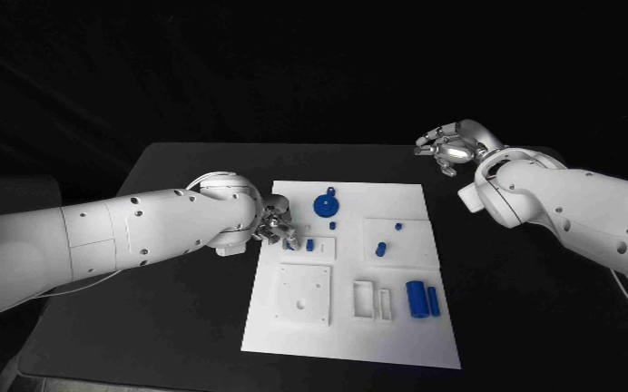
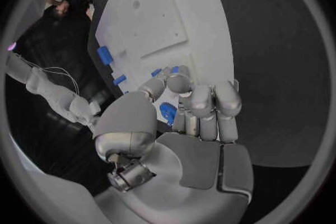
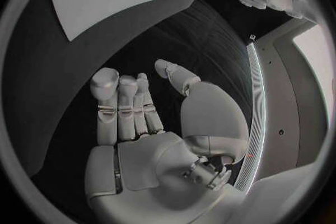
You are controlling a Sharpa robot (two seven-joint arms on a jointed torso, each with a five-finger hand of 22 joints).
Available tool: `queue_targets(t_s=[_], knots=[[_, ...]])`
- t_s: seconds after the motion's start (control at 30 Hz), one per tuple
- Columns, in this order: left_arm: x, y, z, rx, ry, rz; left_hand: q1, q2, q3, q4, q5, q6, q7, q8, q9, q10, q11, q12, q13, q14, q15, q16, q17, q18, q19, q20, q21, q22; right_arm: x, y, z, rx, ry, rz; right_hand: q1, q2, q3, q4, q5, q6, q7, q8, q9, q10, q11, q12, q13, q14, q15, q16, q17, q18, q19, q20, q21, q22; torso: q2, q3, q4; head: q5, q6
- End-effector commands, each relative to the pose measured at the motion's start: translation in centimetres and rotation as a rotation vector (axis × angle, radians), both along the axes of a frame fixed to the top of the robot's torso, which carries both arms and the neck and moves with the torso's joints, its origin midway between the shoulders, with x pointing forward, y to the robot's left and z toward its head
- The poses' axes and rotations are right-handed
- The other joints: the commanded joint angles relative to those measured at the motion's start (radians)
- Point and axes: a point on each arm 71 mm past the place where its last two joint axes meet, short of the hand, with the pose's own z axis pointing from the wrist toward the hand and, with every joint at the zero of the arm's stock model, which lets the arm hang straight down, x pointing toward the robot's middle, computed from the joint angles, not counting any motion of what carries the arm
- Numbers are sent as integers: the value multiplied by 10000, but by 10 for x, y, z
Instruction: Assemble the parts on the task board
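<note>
The black table (image 1: 171,256) carries one white task board (image 1: 393,338), lying flat in its middle and running lengthways away from the robot; on the board sit raised white fixtures, a large square plate (image 1: 304,294) with small holes at the near left, two narrow upright frames (image 1: 370,301) just beside it, and two shallower square pads farther back; I count about seven blue parts showing on the board: one round disc with a tab (image 1: 326,203) near the far edge, a small peg (image 1: 334,225) just below it, a short piece (image 1: 381,249) and a tiny one (image 1: 397,225) on the right-hand pad, two cylinders (image 1: 417,298) lying side by side at the near right, and a little piece (image 1: 310,245) on the left pad; the left hand (image 1: 274,227) hovers at the board's left edge, over that left pad, with its fingers (image 2: 201,102) curled in together; the wrist view shows a blue part (image 2: 167,112) caught between thumb and fingers, so it has hold of one piece; the right hand (image 1: 449,145) hangs well apart from the board, off beyond its far right corner over bare table, its fingers (image 3: 120,106) loosely extended and side by side, thumb out, with nothing in its grasp.
</note>
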Motion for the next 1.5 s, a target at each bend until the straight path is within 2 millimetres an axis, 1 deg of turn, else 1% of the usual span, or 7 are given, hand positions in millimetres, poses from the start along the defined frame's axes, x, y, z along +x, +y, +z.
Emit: queue_targets(t_s=[0.03,0.27,0.43,1.03,1.27,1.37,1.5], knots=[[-6,-7,-8,-76,259,-270,-1,-28,26,91,14,156,-147,55,-50,37,-41,52,-18,-5,-11,39,0,1294,17,-268,46,5,0,1,0,-22,-3,125,-96,8,-66,-8,56,1,50,-69,10,-76,-14,46,-12,-80,14,41,-17,1679,-9,-74,-64,17,0,-1,5,-4,-1],[-6,-7,-7,-174,175,-181,-314,-382,-36,441,36,139,-145,133,-221,44,-36,47,-46,-12,-26,38,-26,1303,16,-271,43,-35,0,1,0,-23,1,123,-96,7,-67,-8,58,-1,50,-70,11,-77,-14,49,-14,-81,14,43,-19,1679,-9,-74,-65,18,1,-3,1,-7,10],[-5,-6,-7,-186,149,-152,-570,-612,-54,675,261,117,-150,202,-343,42,-43,53,-58,-13,-47,44,-41,1322,14,-282,51,-57,0,1,0,-25,1,114,-97,7,-68,-7,59,-3,51,-70,11,-78,-13,50,-16,-81,15,44,-20,1679,-8,-73,-67,19,0,1,-3,2,11],[-2,-3,-6,-215,-31,75,-848,-887,-73,914,326,80,-157,304,-474,27,-50,63,-67,-19,-75,48,-60,1349,5,-299,59,-86,0,0,-2,-28,26,90,-98,5,-71,-8,64,-15,53,-75,12,-82,-11,54,-21,-85,16,48,-26,1679,-9,-73,-72,21,4,-1,1,-26,15],[0,2,-6,-193,-138,245,-1071,-1217,-88,1171,112,7,-155,382,-558,9,-48,68,-73,-25,-101,43,-78,1378,3,-319,59,-113,-1,-1,-3,-31,26,67,-98,3,-72,-8,67,-22,55,-78,12,-84,-10,56,-23,-86,17,49,-28,1679,-9,-72,-74,22,-1,-6,-5,-35,30],[1,3,-6,-202,-171,285,-1202,-1492,-116,1310,-23,-33,-153,408,-597,5,-47,73,-74,-30,-108,41,-85,1391,0,-327,54,-129,-1,-1,-3,-31,27,67,-97,2,-72,-9,67,-24,55,-80,11,-85,-10,56,-24,-87,17,49,-29,1679,-9,-72,-74,23,1,-9,-1,-42,26],[1,3,-5,-207,-186,304,-1243,-1708,-72,1446,-35,-99,-143,427,-635,-5,-39,81,-71,-30,-119,44,-90,1413,10,-343,53,-147,-1,-1,-3,-31,31,70,-96,1,-72,-10,69,-30,57,-82,11,-86,-9,57,-25,-88,18,50,-30,1679,-9,-72,-75,24,-2,-6,-2,-40,23]])
